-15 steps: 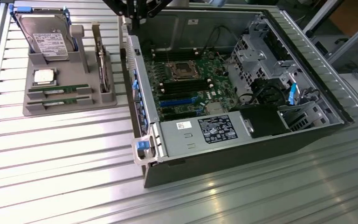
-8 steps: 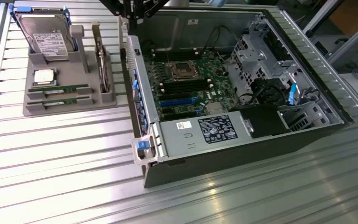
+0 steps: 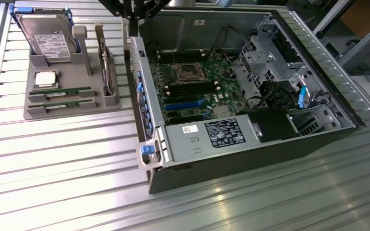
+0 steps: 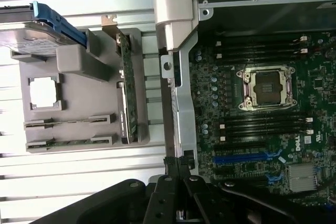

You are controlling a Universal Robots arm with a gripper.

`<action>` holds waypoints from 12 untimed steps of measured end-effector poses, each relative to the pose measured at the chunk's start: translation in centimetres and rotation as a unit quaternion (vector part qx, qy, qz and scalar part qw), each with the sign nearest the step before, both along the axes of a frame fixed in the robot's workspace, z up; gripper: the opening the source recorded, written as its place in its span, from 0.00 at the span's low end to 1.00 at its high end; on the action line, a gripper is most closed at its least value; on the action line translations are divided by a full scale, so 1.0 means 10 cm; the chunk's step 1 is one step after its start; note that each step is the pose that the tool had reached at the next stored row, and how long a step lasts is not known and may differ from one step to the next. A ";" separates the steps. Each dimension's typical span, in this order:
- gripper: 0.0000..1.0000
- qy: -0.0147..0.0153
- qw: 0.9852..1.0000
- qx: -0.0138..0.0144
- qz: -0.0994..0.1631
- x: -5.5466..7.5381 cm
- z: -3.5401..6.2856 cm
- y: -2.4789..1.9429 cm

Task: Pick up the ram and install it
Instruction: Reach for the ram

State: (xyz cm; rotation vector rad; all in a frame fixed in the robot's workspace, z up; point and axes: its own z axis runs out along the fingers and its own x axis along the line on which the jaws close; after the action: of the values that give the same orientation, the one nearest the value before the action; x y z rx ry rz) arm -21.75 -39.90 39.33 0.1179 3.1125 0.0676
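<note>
Leftward in the exterior view, a gray holder tray (image 3: pixel 44 113) is sitting on the slatted metal table (image 3: pixel 75 168) and carrying 5 parts. A hard drive (image 3: pixel 46 33) in a blue-handled carrier is occupying the far compartment. A square silver processor chip (image 3: pixel 46 78) is lying flat in its recess. A green card with a metal bracket (image 3: pixel 106 67) is standing on edge in the slot along the tray's side nearest the case. The ram (image 3: pixel 59 91) is lying on edge in a narrow slot just beside the chip, and a second ram stick (image 3: pixel 56 102) is lying parallel in the next slot.

Beside the tray, an open computer case (image 3: pixel 300 130) is holding a motherboard (image 3: pixel 191 86) with black memory slots (image 3: pixel 188 90), plus a labelled power supply (image 3: pixel 204 137).

The gripper (image 3: pixel 133 14) is hanging above the case wall that faces the tray. In the wrist view the gripper (image 4: pixel 176 163) is clenched, fingertips together, grasping nothing. The ram (image 4: pixel 68 123) is resting in the tray, well apart from the fingertips, with the card standing between it and the case.

The arm is running off the exterior view's upper edge. Both sticks are showing edge-on, so label and chips are hard to make out.
</note>
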 end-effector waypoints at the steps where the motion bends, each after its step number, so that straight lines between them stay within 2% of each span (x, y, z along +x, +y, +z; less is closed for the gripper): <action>1: 0.11 0.000 1.000 0.000 0.000 -0.01 0.000 0.000; 12: 0.11 0.000 1.000 0.000 0.000 -0.11 0.000 0.000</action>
State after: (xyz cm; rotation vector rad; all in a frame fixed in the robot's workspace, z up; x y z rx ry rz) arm -22.87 -39.89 39.33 0.1180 3.1125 0.0676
